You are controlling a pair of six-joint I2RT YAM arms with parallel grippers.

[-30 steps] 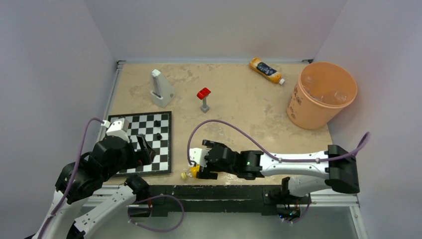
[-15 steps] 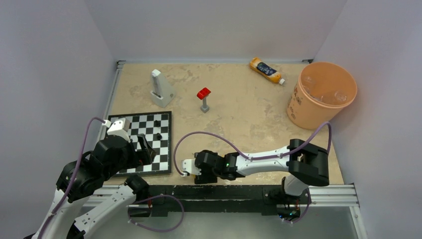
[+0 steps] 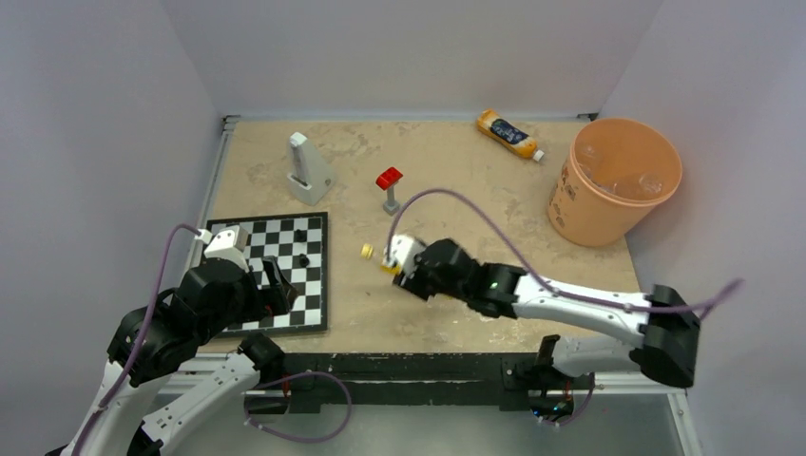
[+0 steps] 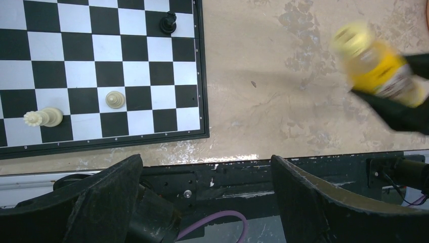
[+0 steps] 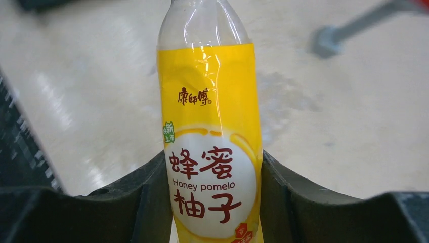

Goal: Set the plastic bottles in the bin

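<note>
Jaws of the right gripper [image 5: 212, 172] have just clamped the yellow bottle [image 5: 210, 126] and raised it from the near edge to mid-table. Those of the left gripper [image 4: 206, 162] gape empty. The bin [image 3: 570, 204] stands well apart, far right, so the carry likely comes next. An orange bottle [image 3: 508, 133] lies near the far edge.

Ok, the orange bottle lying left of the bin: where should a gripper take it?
Grip the orange bottle across its labelled middle, coming straight down, jaws crosswise to its length. It lies flat on its side, slanted, cap toward the bin, so the round body offers two free opposite sides there.
</note>
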